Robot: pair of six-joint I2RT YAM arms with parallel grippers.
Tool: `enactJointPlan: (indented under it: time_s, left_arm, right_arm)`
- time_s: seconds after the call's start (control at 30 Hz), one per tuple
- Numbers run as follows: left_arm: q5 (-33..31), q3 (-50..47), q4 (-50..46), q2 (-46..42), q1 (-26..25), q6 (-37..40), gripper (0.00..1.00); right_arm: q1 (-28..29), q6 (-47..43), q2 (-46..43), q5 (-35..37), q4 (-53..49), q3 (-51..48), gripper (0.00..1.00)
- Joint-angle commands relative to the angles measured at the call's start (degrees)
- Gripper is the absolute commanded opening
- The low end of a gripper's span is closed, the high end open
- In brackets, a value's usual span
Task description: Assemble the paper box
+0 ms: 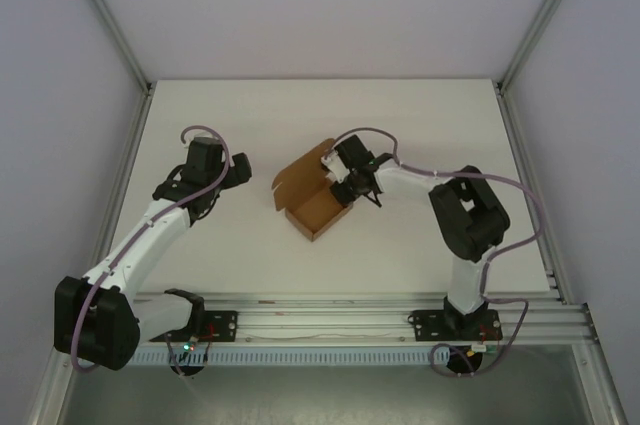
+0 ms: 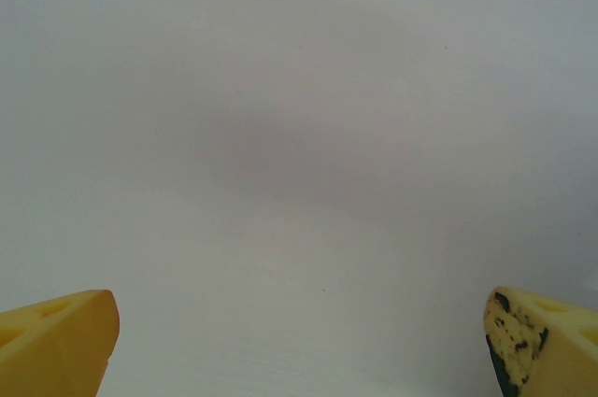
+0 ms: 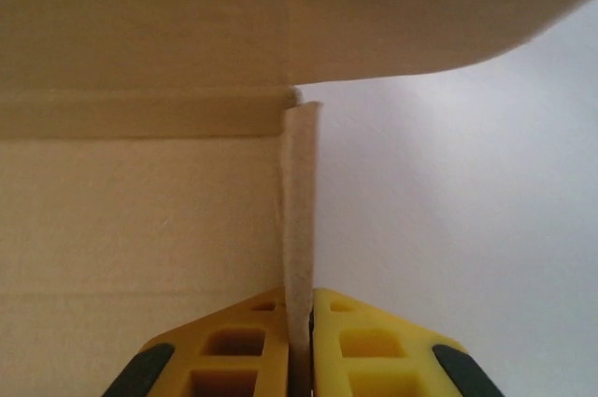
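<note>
paper box: table centre, open-topped, flap standing at its 11 o'clock | right gripper: box's 2 o'clock side, jaws pinched onto thin upright wall | left gripper: box's 9 o'clock, well apart, jaws wide, nothing between

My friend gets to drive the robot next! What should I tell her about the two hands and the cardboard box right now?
Left gripper: open, holding nothing, over bare table, to the left of the box.
Right gripper: shut on a thin cardboard wall of the paper box.
Box: middle of the table, bottom and walls folded up, top open, lid flap raised at the back.
Left to do: lid not closed yet; likely fold it down and tuck it in.
</note>
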Motion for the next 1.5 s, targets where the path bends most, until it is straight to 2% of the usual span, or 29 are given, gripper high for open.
enactJointPlan:
  time_s: [0.0, 0.1, 0.2, 0.3, 0.37, 0.53, 0.67, 0.73, 0.87, 0.93, 1.03, 1.13, 1.3, 1.37, 1.43, 1.47]
  left_arm:
    - [-2.10, -0.47, 0.60, -0.23, 0.64, -1.09, 1.00]
    - [-1.27, -0.71, 1.58, -0.15, 0.64, -0.53, 1.00]
    - [1.33, -1.07, 3.16, 0.12, 0.63, 1.06, 1.00]
    - [6.41, -1.41, 5.04, 0.30, 0.60, 4.13, 1.00]
    - [10.57, -2.45, 7.47, 0.25, 0.63, 6.54, 1.00]
    - [20.17, -3.96, 12.06, 0.72, 0.50, 13.64, 1.00]
    - [31.43, -2.35, 12.20, 1.83, 0.46, 20.87, 1.00]
    - [35.14, -1.98, 12.19, 1.88, 0.12, 24.70, 1.00]
    - [40.59, 1.15, 9.41, 3.73, -0.62, 34.79, 1.00]
    - [40.45, 4.69, 5.32, 6.57, -0.90, 38.29, 1.00]
    - [39.46, 10.34, -1.43, 11.28, -1.07, 42.20, 1.00]
    - [40.17, 12.95, -5.02, 14.52, -1.36, 47.97, 1.00]
    - [37.83, 17.97, -10.30, 19.07, -2.18, 52.85, 0.98]
    - [35.94, 19.28, -10.68, 21.02, -2.27, 52.95, 0.88]
    - [35.54, 21.38, -12.41, 23.08, -2.50, 52.92, 0.73]
    - [35.93, 22.58, -13.81, 24.17, -2.68, 53.24, 0.68]
  right_arm:
    - [3.83, 22.05, -3.51, 17.70, 2.96, -2.78, 0.11]
    - [8.51, 35.05, -2.51, 27.30, 0.07, -4.07, 0.10]
    - [11.85, 46.78, -0.31, 31.85, -3.77, -2.97, 0.08]
    - [13.40, 52.17, 0.64, 33.32, -6.64, -1.39, 0.10]
    - [13.71, 53.32, 0.42, 34.55, -7.62, -0.91, 0.16]
    - [13.52, 48.58, -4.07, 36.38, -6.17, -1.42, 0.43]
    - [13.40, 37.93, -10.76, 33.56, -3.70, -1.64, 0.84]
    - [12.47, 32.93, -14.10, 30.14, -1.71, -2.41, 0.99]
    - [6.65, 18.27, -18.17, 14.35, -2.07, -1.15, 1.00]
    - [4.55, 10.72, -17.98, 9.56, -4.57, 1.31, 1.00]
    - [2.97, 1.45, -15.33, 7.00, -10.20, 7.30, 1.00]
    - [-0.29, -2.95, -11.23, 2.21, -14.50, 13.33, 1.00]
    - [-4.60, -10.23, -3.34, -4.04, -25.26, 23.64, 0.88]
    - [-5.02, -12.61, -1.69, -4.94, -26.20, 24.69, 0.84]
    - [-5.39, -13.41, -0.24, -5.21, -27.75, 26.15, 0.75]
    - [-5.50, -13.37, 0.55, -5.04, -28.58, 26.95, 0.71]
